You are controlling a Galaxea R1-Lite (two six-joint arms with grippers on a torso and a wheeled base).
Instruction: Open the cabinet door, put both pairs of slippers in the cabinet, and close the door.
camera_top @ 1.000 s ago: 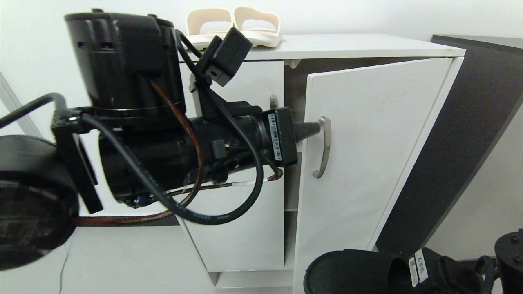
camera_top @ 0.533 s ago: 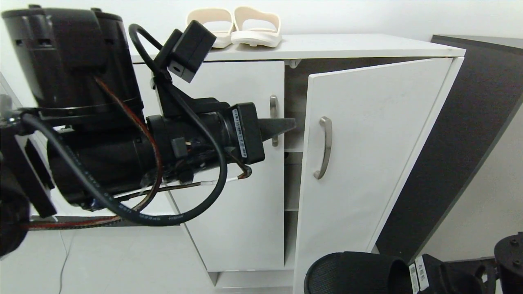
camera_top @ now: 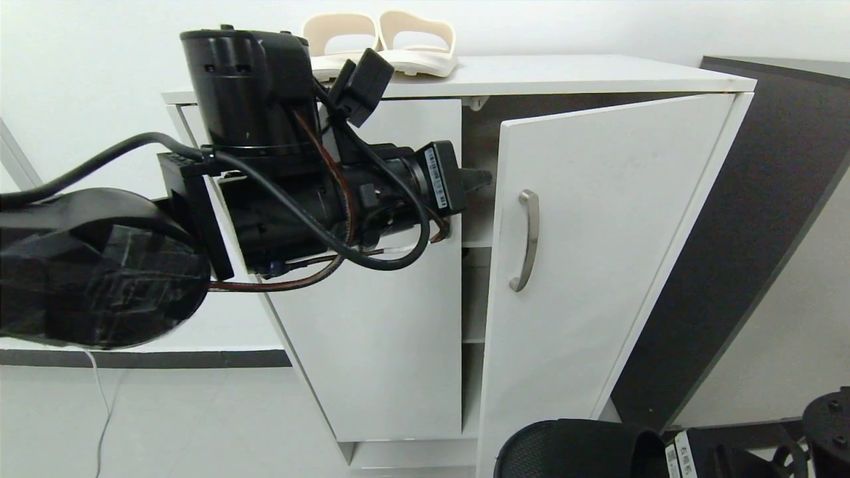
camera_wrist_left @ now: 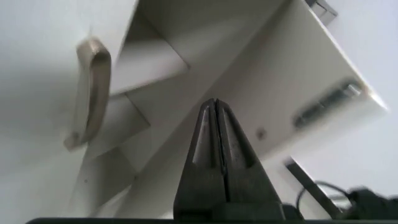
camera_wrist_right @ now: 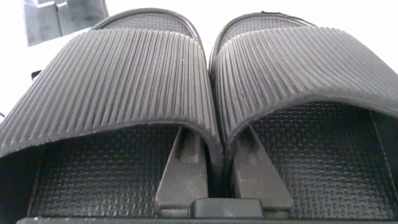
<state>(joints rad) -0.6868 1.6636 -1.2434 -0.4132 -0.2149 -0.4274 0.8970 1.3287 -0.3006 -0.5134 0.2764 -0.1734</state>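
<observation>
The white cabinet has its right door ajar, with a metal handle, while its left door is closed. A cream pair of slippers lies on the cabinet top. My left gripper is shut and empty, its tip at the gap between the doors. In the left wrist view the shut left gripper points into the opening, beside the left door's handle. My right gripper is shut on the adjoining straps of the black pair of slippers, held low at the front right.
Shelves show inside through the gap. A dark panel stands right of the cabinet, close behind the swinging door. A thin cable runs down to the pale floor at the left.
My left gripper has come away from the right door's handle, drawn back to the left, then moved to the gap between the doors. The door stays ajar. The black slippers have sunk slightly.
</observation>
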